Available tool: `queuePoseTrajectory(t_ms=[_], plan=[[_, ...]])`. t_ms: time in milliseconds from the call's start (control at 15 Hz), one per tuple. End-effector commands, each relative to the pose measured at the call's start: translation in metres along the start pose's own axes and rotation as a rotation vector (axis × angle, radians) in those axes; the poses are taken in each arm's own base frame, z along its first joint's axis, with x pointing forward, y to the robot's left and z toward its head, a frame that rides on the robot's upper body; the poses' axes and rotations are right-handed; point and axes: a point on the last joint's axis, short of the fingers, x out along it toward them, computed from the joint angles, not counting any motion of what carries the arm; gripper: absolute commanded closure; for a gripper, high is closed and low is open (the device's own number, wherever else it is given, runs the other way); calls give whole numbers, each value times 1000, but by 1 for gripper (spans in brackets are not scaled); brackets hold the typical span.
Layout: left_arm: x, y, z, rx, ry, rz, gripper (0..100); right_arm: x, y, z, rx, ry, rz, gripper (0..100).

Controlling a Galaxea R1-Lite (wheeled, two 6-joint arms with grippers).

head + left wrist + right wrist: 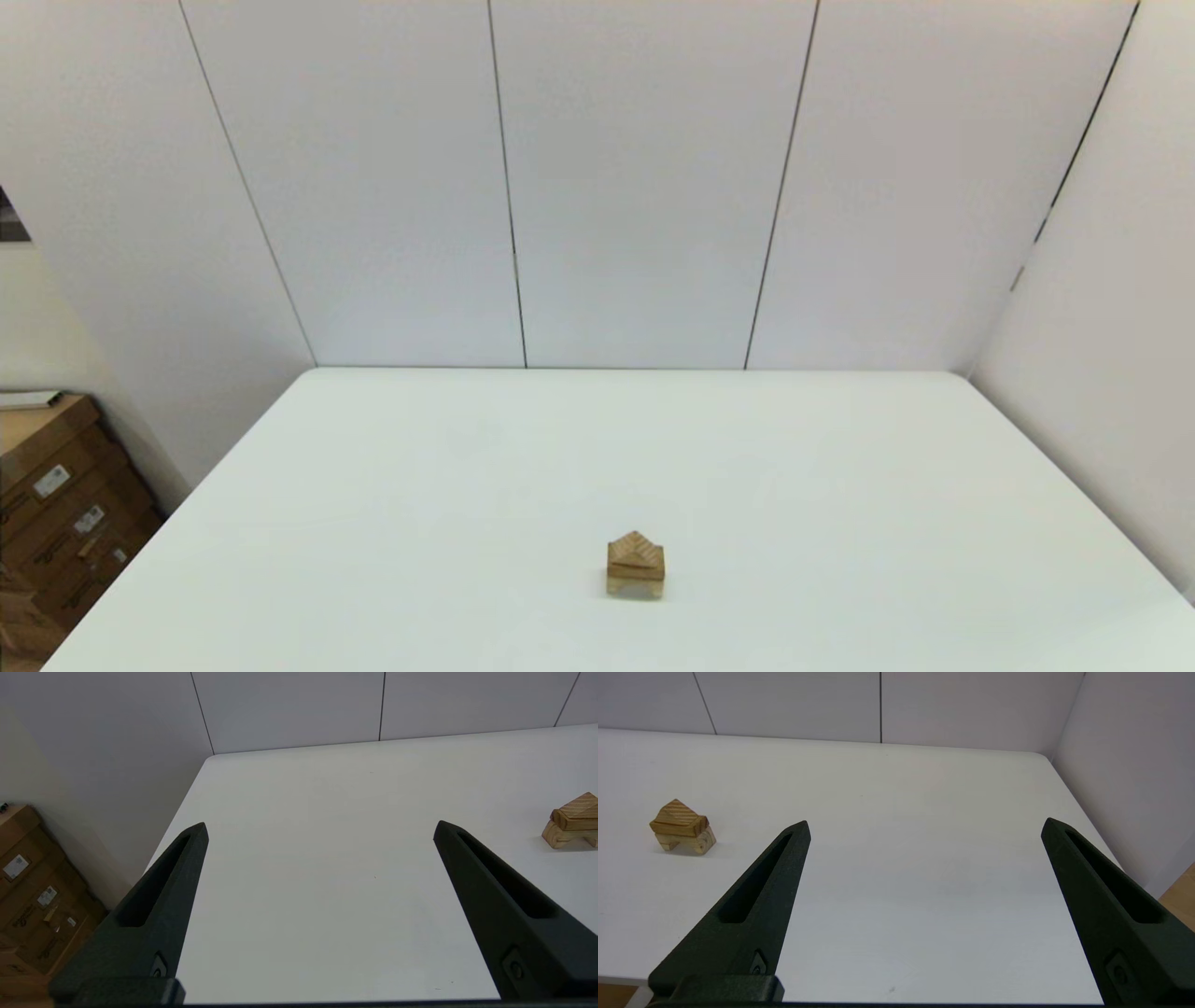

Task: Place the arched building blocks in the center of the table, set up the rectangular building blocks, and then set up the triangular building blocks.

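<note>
Near the middle of the white table [840,485] stands a small stack of three light-brown wooden blocks. The arched block [635,588] is at the bottom, the rectangular block [635,564] lies on it, and the triangular block [635,547] sits on top like a roof. The left wrist view shows the same arched block [558,837], rectangular block [571,821] and triangular block [580,804]; the right wrist view shows them too: arched block [698,843], rectangular block [675,828], triangular block [681,811]. My left gripper [321,828] and right gripper [925,825] are open, empty, held back near the table's front edge, well away from the stack and outside the head view.
Brown cardboard boxes [56,504] stand on the floor beyond the table's left edge. White wall panels [644,187] close the far side, and another wall [1102,373] runs close along the right edge.
</note>
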Motion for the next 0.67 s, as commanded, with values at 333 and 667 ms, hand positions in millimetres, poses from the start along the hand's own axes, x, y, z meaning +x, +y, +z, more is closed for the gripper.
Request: queuePoseTrajectory(t_ms=[333,667], plan=[[0,0,0,1,1,0,0,0,0,0,-2,0,-5,0],[0,0,0,1,1,0,0,0,0,0,0,1,-3,0]])
